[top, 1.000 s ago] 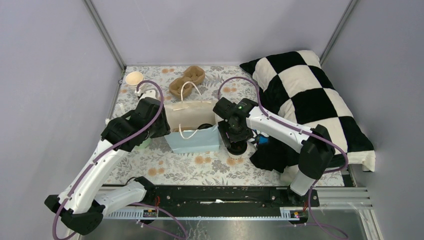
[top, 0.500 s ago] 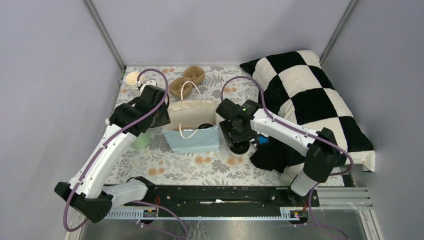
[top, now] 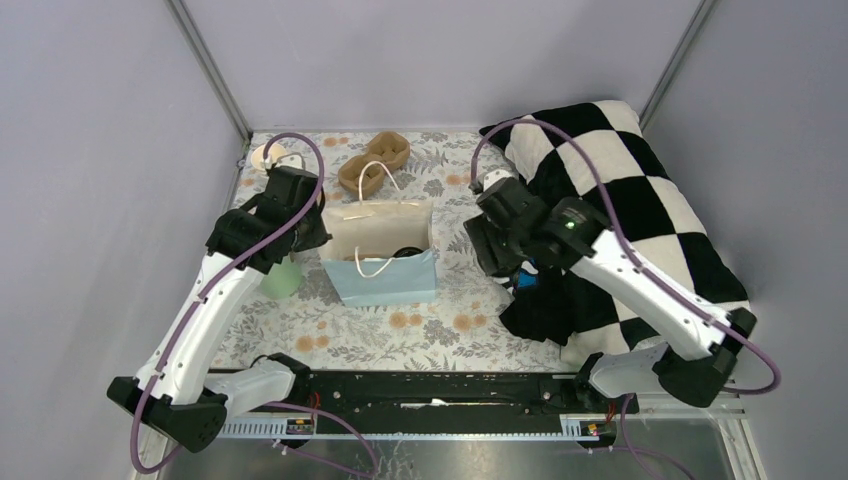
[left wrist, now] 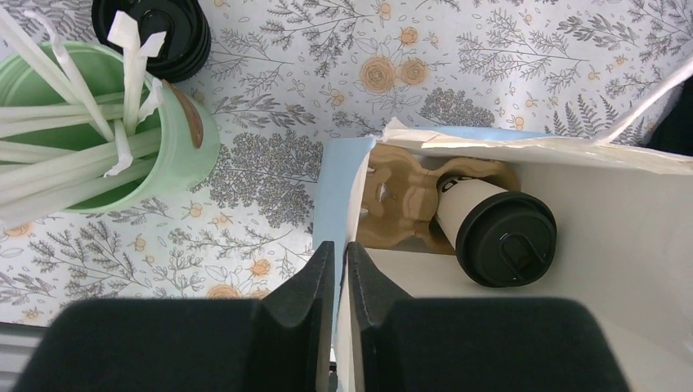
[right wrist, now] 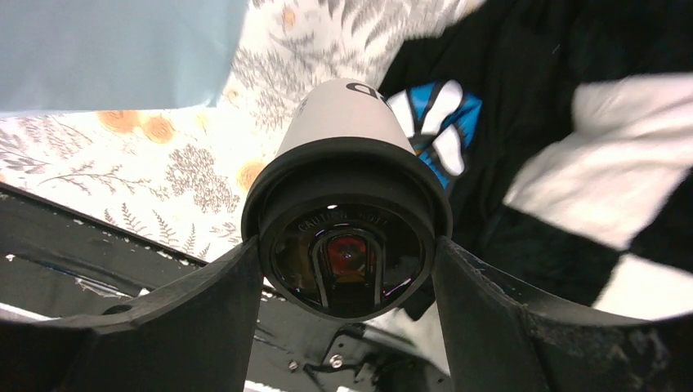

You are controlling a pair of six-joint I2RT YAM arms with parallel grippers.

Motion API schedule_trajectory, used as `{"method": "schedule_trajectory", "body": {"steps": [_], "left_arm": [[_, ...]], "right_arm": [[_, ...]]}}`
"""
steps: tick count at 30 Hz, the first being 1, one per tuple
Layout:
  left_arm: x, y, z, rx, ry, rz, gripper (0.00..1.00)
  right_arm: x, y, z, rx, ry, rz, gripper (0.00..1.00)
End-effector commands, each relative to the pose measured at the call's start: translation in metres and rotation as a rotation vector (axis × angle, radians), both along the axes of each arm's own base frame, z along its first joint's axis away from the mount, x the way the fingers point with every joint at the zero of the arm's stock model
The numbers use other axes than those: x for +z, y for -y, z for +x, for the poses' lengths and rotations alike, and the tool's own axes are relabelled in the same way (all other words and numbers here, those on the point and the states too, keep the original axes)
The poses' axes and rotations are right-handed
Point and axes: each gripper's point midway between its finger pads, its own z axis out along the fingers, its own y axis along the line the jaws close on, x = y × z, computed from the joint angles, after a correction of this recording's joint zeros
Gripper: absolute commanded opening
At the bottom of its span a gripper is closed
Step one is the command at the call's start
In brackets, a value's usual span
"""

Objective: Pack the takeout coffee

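The right gripper (top: 497, 243) has risen off the floral cloth (top: 440, 325) and moved away from the blue bag (top: 390, 284), toward the checkered pillow (top: 620, 170). The lidded cup (right wrist: 347, 122), which stood on the cloth beneath its fingers, has left the cloth. It now sits clamped between the two fingers, lid toward the wrist camera. The left gripper (left wrist: 342, 255) has shifted farther from the arm bases. The bag's left wall, pinched between its fingers, has moved left with them.
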Motion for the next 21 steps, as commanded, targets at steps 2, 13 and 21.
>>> {"method": "schedule_trajectory", "body": {"steps": [2, 13, 21], "left_arm": [[0.024, 0.007, 0.012, -0.042, 0.104, -0.039, 0.09], [0.03, 0.025, 0.014, -0.17, 0.213, -0.097, 0.0], [0.064, 0.029, 0.002, -0.212, 0.491, -0.224, 0.0]], "right_arm": [[0.1, 0.012, 0.019, 0.176, 0.311, 0.041, 0.67], [0.217, -0.095, 0.001, 0.85, 0.617, 0.336, 0.57], [0.214, -0.162, -0.033, 1.087, 0.584, 0.347, 0.56]]}}
